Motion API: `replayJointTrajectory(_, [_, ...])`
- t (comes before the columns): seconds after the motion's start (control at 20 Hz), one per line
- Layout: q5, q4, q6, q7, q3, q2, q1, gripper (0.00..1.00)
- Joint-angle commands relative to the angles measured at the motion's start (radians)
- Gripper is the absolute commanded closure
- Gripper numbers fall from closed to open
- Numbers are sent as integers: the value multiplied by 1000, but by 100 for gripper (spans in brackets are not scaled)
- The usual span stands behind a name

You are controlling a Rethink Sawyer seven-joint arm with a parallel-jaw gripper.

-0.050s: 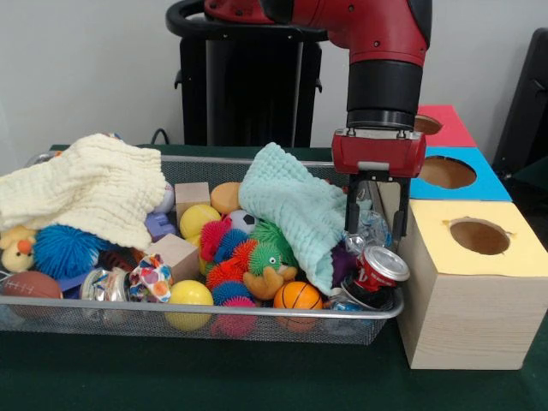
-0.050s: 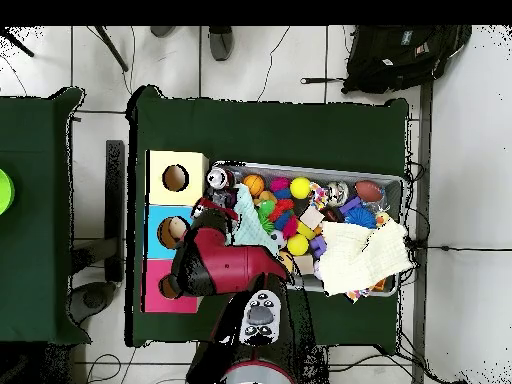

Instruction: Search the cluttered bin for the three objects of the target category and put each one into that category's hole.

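Bin rim (image 1: 171,315) frontmost; pincer (image 1: 376,224) spread above can (image 1: 377,272).

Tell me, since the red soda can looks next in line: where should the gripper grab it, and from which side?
Judging by its pose, the red soda can lies tilted, top facing up. Grip across its round body from above, where the open gripper hangs; cloth crowds one side.

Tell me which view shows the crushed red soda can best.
The front view: the red soda can lies in plain sight at the bin's right end, below the open gripper. Overhead it is only a small spot beside the yellow box.
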Motion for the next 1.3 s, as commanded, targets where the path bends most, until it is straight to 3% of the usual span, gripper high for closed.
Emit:
replayJointTrajectory(0.05, [-56, 36, -58, 100, 55, 45, -38, 0])
replayJointTrajectory(0.3, [-82, 33, -67, 92, 64, 45, -57, 0])
replayJointTrajectory(0.35, [-87, 33, -75, 94, 65, 46, -61, 100])
replayJointTrajectory(0.9, [-73, 42, -88, 119, 46, 40, -39, 100])
replayJointTrajectory(1.3, [-33, 77, 22, 122, 41, -20, -6, 100])
